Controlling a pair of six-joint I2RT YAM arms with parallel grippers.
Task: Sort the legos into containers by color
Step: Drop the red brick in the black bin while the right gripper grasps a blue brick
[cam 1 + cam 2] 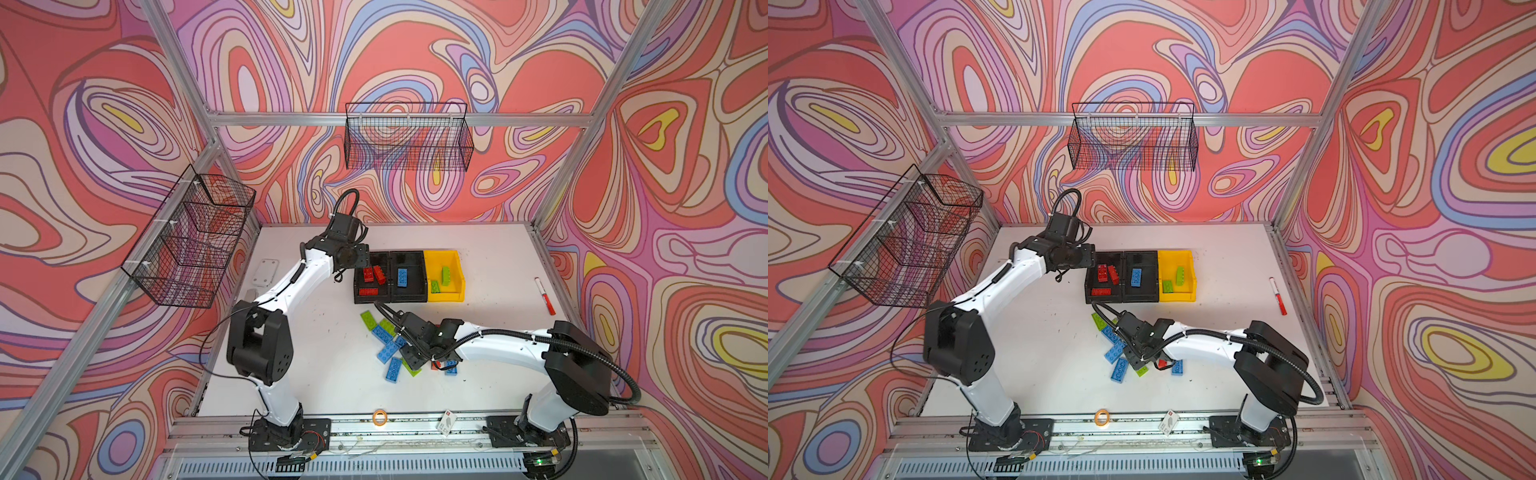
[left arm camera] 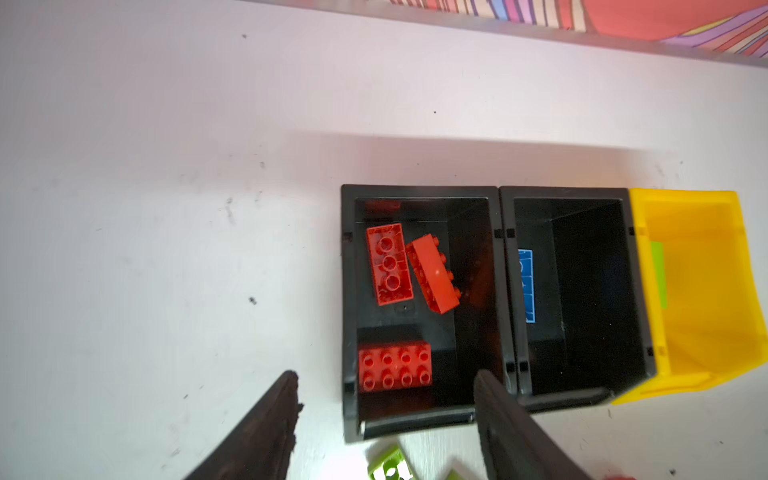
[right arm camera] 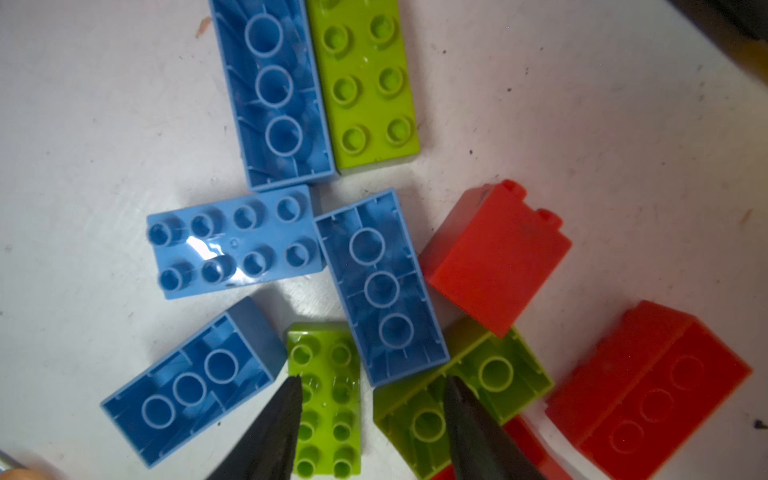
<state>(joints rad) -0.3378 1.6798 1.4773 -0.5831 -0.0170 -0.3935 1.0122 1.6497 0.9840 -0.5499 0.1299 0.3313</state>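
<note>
Tag (image 1: 446,422) on the front rail, well apart from the yellow bin (image 1: 458,282) on its arm-base side: print too small to read. Marker (image 1: 545,296), red cap, lies on the table (image 1: 316,374) off the yellow bin's free side, well apart from it; label unreadable. Three bins stand in a row, walls touching: the yellow bin, the black mid bin (image 1: 409,299) against it, and the black end bin (image 1: 371,300) beyond the mid bin. The yellow bin holds two green bricks (image 1: 446,275). The mid bin holds one blue brick (image 1: 402,277). The end bin holds three red bricks (image 2: 395,365): in the left wrist view one is studs up, one is underside up, and one is tipped on its side touching the upturned one. Left gripper (image 2: 387,374) hangs over the end bin, the bin farthest from the yellow bin, fingers spread, nothing held. Loose bricks (image 1: 388,353) lie on the table near the yellow bin, on its arm-base side. The right wrist view shows four blue, three green and at least two red, several touching. Right gripper (image 3: 374,379) sits low over them, fingers apart, pinching nothing. One fingertip is over a studs-up green one (image 3: 326,399), the other over an upturned green one (image 3: 494,374). Tape roll (image 1: 379,417) lies on the front rail. Two wire baskets (image 1: 409,139) hang on the walls, well apart from the yellow bin.
</note>
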